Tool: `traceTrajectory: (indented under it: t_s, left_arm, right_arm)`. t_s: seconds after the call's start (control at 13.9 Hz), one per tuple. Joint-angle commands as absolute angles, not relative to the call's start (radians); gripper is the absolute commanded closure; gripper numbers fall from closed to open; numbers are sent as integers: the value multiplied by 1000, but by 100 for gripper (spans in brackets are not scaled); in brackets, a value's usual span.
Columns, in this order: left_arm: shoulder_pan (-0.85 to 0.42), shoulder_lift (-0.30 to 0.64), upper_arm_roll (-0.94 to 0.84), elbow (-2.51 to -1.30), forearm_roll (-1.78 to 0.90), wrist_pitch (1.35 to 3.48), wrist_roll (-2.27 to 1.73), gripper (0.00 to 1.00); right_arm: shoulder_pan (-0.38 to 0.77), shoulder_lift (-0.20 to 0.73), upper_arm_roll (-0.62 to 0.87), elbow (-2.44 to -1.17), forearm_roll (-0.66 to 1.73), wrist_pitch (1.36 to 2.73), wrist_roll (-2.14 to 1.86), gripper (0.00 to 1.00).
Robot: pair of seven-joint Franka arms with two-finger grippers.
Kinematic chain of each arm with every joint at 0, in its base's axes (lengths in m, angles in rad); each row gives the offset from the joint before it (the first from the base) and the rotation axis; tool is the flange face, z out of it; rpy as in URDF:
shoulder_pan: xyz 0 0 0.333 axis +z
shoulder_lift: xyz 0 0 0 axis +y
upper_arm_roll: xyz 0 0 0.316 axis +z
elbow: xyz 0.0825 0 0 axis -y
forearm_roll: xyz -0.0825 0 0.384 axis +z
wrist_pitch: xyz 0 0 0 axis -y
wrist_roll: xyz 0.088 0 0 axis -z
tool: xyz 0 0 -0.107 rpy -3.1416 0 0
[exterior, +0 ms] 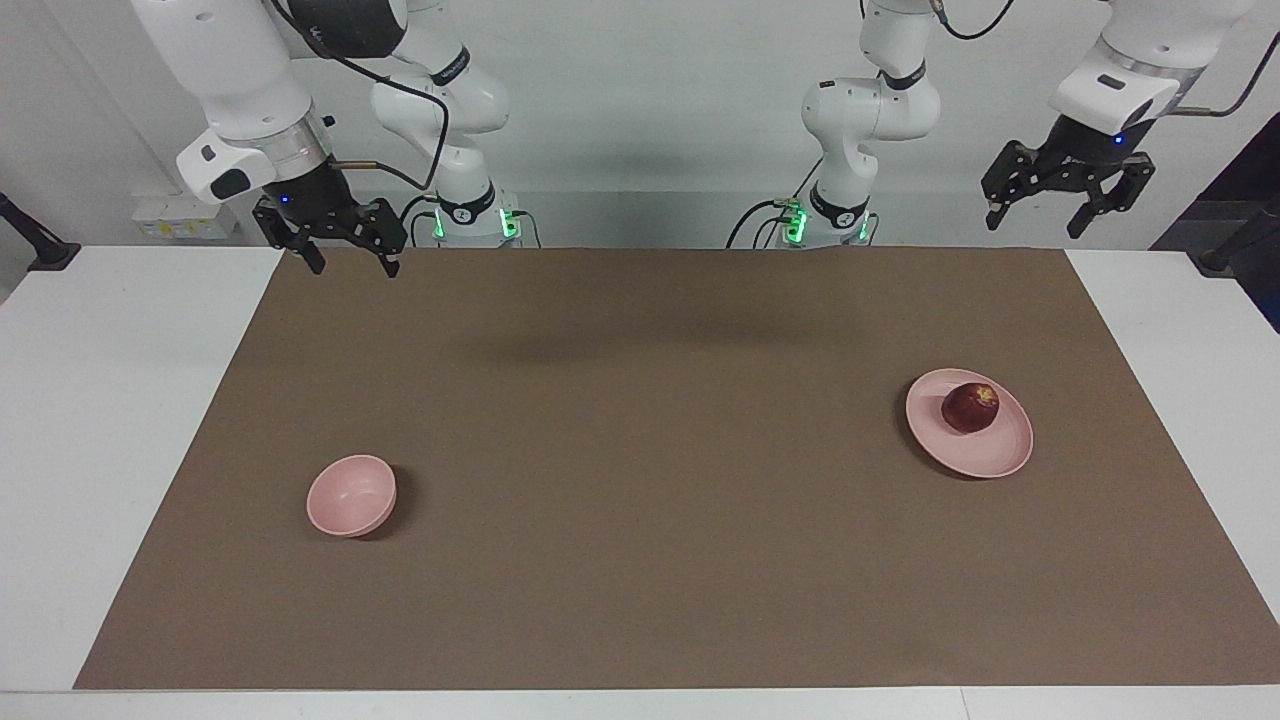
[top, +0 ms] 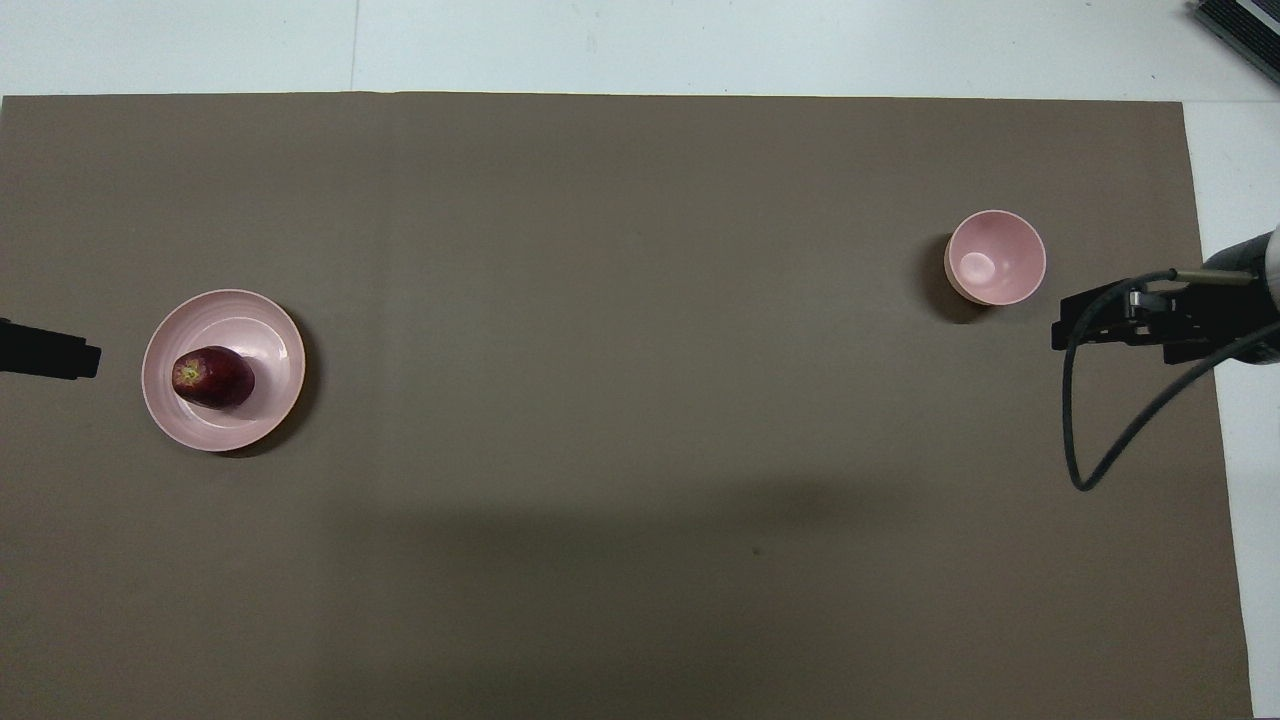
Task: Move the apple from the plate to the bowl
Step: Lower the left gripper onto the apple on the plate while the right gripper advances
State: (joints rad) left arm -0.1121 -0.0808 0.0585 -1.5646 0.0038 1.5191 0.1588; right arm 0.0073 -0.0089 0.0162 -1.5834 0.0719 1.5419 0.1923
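Facing view: the apple [exterior: 970, 407] lies on the plate [exterior: 990, 460] toward the left arm's end of the surface [exterior: 640, 400], sitting off-centre on the part of the plate nearer the robots. The bowl [exterior: 351, 495] stands empty toward the right arm's end, well apart from the plate. The left gripper [exterior: 1066, 201] hangs high over the mat's left end, about midway front to back, fingers spread and holding nothing. The right gripper [exterior: 350, 245] hangs over the mat's right end, about midway front to back, fingers likewise spread and empty. Overhead view: the apple [top: 213, 377] lies on its side on the plate [top: 275, 335], stem end toward the plate's rim. Only a dark tip of the left gripper [top: 50, 350] shows beside the plate. Judgement: the apple looks firm, light and smooth-skinned, liable to roll; grasp across its widest middle, from above.
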Motion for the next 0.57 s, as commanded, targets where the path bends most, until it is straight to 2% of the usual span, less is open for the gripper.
traceTrajectory:
  t_s: [0.0, 0.29, 0.5]
  left_arm:
    - [-112, -121, 66, -1704, -8, 1639, 170, 0]
    - [-109, -118, 71, -1902, -8, 1889, 175, 0]
    - [-77, -109, 74, -2000, -8, 2003, 282, 0]
  right_arm:
    - [2, -9, 21, -1585, 145, 1522, 305, 0]
    - [43, -6, 26, -1594, 234, 1526, 546, 0]
    - [44, 11, 26, -1595, 386, 1531, 731, 0]
